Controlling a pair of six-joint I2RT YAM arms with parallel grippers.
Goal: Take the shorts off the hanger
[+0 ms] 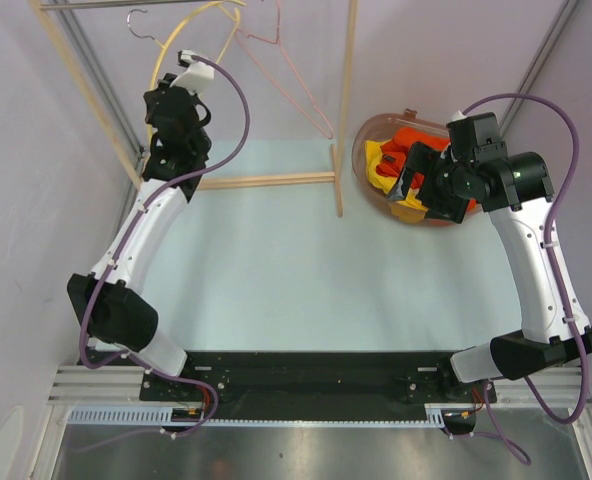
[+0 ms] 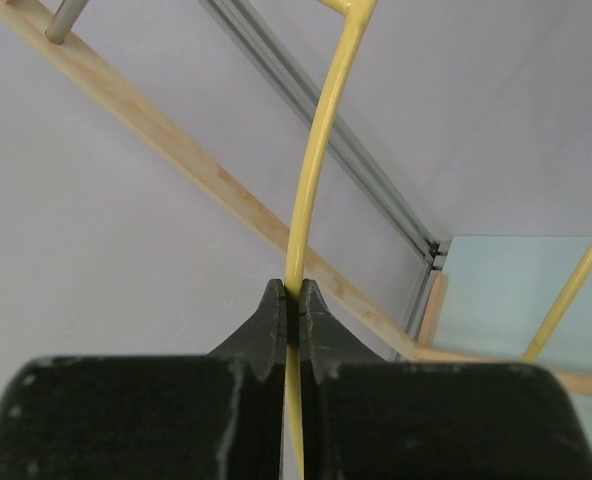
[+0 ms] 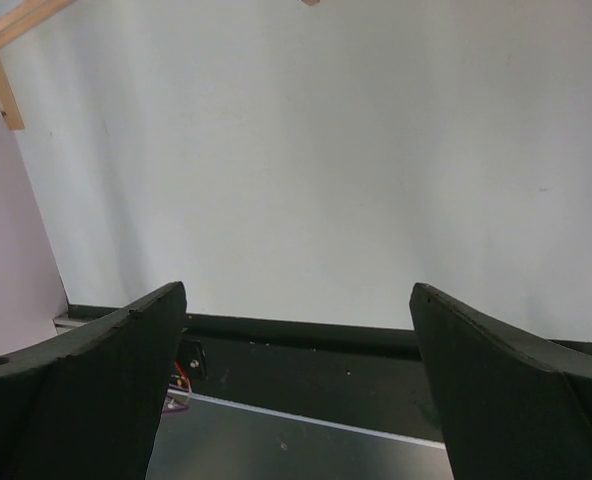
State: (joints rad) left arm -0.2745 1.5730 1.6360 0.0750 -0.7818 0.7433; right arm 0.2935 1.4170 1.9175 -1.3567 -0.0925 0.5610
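Observation:
The orange-red shorts [image 1: 408, 140] and the yellow shorts [image 1: 376, 165] lie bunched in a clear brownish basket [image 1: 360, 135] at the right back of the table. A bare yellow wire hanger [image 1: 191, 28] is held up at the wooden rack at the back left. My left gripper [image 1: 161, 100] is raised there and shut on the hanger's wire [image 2: 316, 170]; in the left wrist view the wire runs between its closed jaws [image 2: 294, 300]. My right gripper [image 1: 421, 195] hovers over the basket, partly hiding the shorts. In the right wrist view it [image 3: 298, 330] is open and empty.
A bare pink wire hanger [image 1: 291, 75] hangs on the rack beside the yellow one. The rack's wooden post [image 1: 338, 175] and crossbar [image 1: 266, 181] stand on the pale table mat [image 1: 296, 270]. Metal frame rails run along the back corners.

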